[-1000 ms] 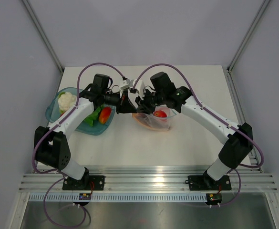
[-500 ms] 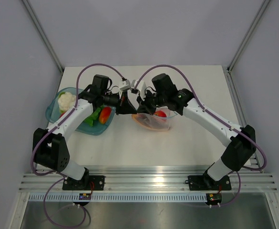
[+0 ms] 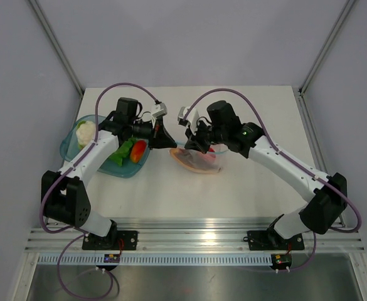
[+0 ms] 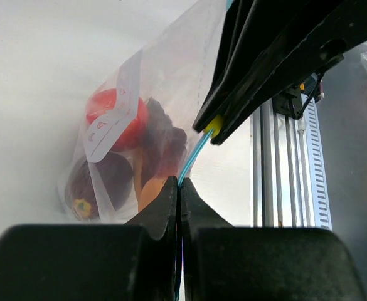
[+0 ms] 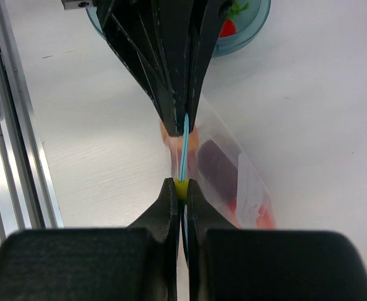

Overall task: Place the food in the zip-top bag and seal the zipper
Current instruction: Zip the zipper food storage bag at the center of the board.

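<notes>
Over the white counter (image 3: 233, 188), right of the teal translucent bowl (image 3: 70, 145), the clear plastic zip-top bag (image 3: 199, 160) is held between both arms. The left gripper (image 4: 179, 188) is clamped on its thin teal-blue zipper strip (image 5: 183, 150) and the right gripper on its yellow zipper slider. Inside sit a red round toy food piece (image 4: 117, 119) and dark purple ones (image 4: 108, 182)

White tbl (image 3: 189, 188), grey walls (image 3: 189, 44), alu rail (image 3: 196, 235)

White table (image 3: 246, 113) bears teal bowl (image 3: 127, 171) and zip-top bag (image 3: 199, 162).
</notes>
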